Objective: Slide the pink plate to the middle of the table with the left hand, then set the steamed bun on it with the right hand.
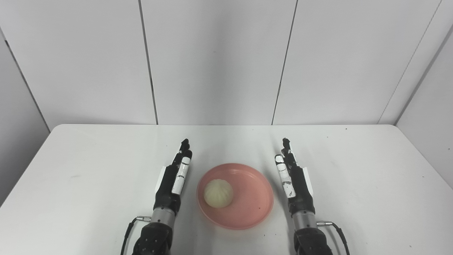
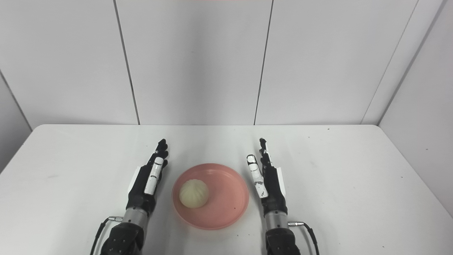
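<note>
Resting low in the frame's centre, the pink plate (image 1: 244,209) carries the steamed bun (image 1: 218,193) on its left half. The left hand (image 1: 173,179) and right hand (image 1: 294,180) flank it, fingers straight, holding nothing, neither touching it. Beyond, bare white tabletop (image 1: 88,156) reaches the panelled wall (image 1: 219,60).

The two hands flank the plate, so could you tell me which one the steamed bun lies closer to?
The left hand: the steamed bun sits in the left half of the pink plate, farther from the right hand.
</note>
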Controlling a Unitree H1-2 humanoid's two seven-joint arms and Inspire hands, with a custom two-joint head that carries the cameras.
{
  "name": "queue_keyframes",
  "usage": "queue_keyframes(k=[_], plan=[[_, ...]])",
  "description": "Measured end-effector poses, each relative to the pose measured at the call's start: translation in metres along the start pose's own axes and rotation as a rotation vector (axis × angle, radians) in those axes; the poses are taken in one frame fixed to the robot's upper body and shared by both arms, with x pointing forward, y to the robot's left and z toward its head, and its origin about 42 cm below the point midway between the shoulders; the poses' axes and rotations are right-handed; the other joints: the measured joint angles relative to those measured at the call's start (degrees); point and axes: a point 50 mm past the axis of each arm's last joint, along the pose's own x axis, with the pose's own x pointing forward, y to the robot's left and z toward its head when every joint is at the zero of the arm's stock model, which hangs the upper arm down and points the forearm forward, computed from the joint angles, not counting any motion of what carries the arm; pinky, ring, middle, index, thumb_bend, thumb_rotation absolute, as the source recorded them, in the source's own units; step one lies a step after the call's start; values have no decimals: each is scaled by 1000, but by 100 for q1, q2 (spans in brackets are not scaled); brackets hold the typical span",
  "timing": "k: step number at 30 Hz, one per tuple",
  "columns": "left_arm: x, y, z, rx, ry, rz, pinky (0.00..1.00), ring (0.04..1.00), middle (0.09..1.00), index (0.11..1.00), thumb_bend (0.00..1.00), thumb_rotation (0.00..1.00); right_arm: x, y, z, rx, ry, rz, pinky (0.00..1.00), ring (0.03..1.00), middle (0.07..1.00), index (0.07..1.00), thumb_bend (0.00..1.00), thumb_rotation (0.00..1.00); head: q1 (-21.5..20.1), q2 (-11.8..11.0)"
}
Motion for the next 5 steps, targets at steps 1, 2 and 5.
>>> queue_keyframes(k=[1,2,5], plan=[[0,0,0,0,0,0,996,1000,996,960,568,965,0,0,0,-1,0,1,1000,1000,998,975,728,1000,0,0],[0,0,0,0,0,-1,996,1000,996,961,568,967,0,0,0,-2,-1,2,1000,1000,998,976,724,1000,0,0],[0,0,0,0,0,-2,999,1000,995,963,567,972,0,0,0,-2,-1,4,1000,1000,994,973,735,1000,0,9]])
